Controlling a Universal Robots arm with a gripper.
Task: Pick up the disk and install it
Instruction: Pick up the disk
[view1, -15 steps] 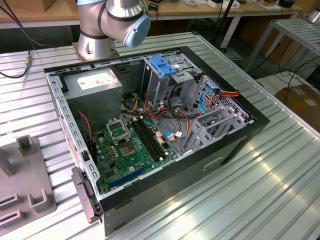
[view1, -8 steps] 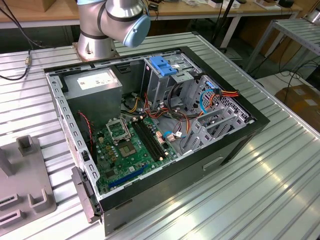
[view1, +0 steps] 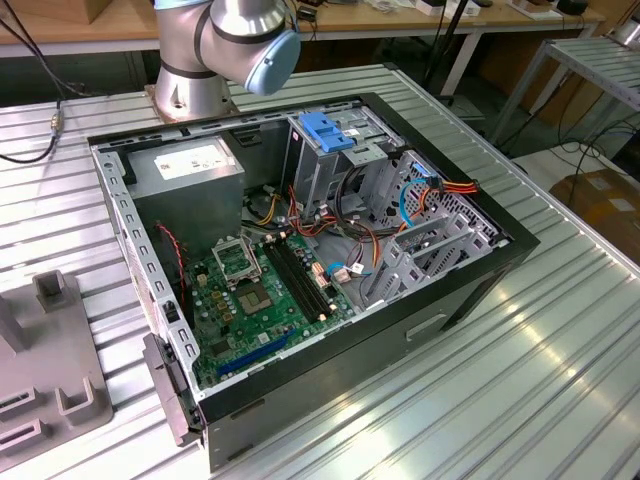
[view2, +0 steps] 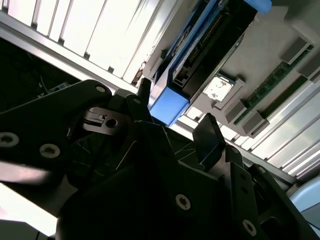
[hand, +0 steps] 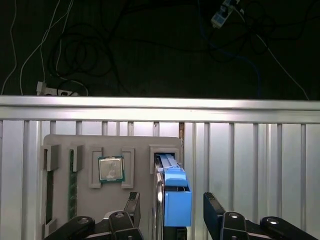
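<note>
The disk (hand: 173, 189) stands on edge in a slot of a grey holder plate (hand: 137, 145), its blue side rail facing the first wrist view. My gripper (hand: 172, 201) is open, with one dark finger (hand: 132, 202) on each side of the disk and a small gap to each. In the second wrist view the disk (view2: 172, 102) shows its blue end and dark body between the gripper (view2: 176, 117) fingers. The open computer case (view1: 470, 290) lies on the table, its metal drive cage (view1: 330, 165) topped by a blue latch (view1: 325, 130).
A processor chip (hand: 111, 168) and a green memory stick (hand: 72, 185) sit in other slots of the holder plate, close to the ribbed table's edge (hand: 160, 102). In the case are a power supply (view1: 190, 165), a motherboard (view1: 265, 290) and loose cables (view1: 430, 190). A grey fixture (view1: 50, 370) lies at the exterior view's left.
</note>
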